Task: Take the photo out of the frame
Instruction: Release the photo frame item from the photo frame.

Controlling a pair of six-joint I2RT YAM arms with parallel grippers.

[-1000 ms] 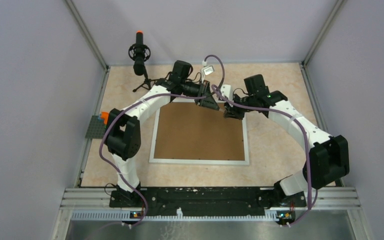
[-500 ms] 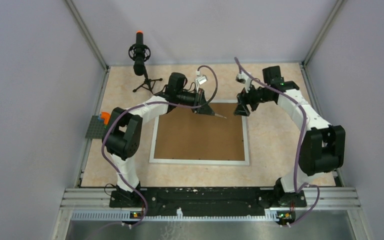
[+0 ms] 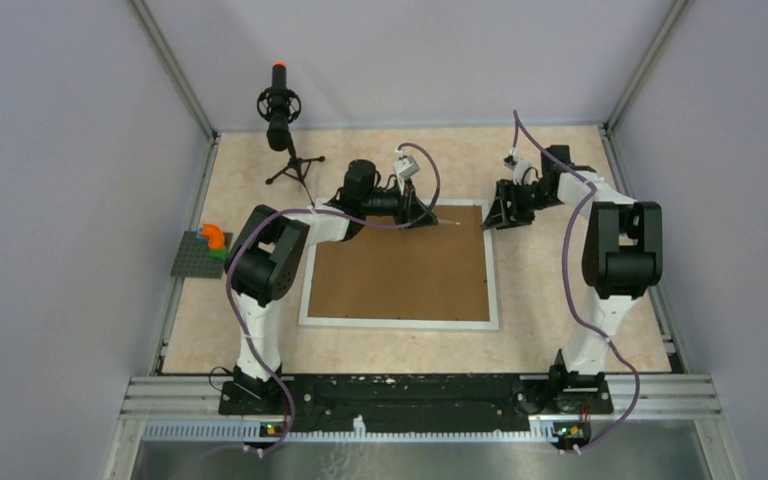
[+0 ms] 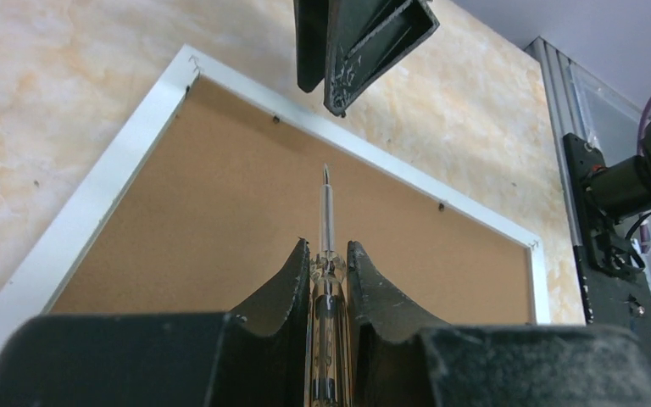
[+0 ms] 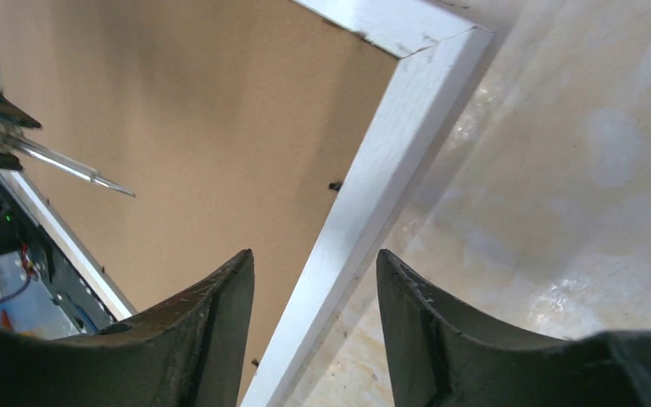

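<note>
1. We see the frame [image 3: 400,322] lying flat on the table [image 3: 550,290], back side up, near the middle of the work area
2. It is a large rectangle with a thin, flat white border, and its long sides run left to right in the top view
3. A plain brown board [image 3: 400,265] fills the opening and reaches the border on all four sides
4. A few small dark tabs [image 4: 275,119] show where the board meets the inner edge of the border
5. At one corner the white border shows a mitred joint
6. We cannot see the photo, since the frame's face is turned down to the table
</note>
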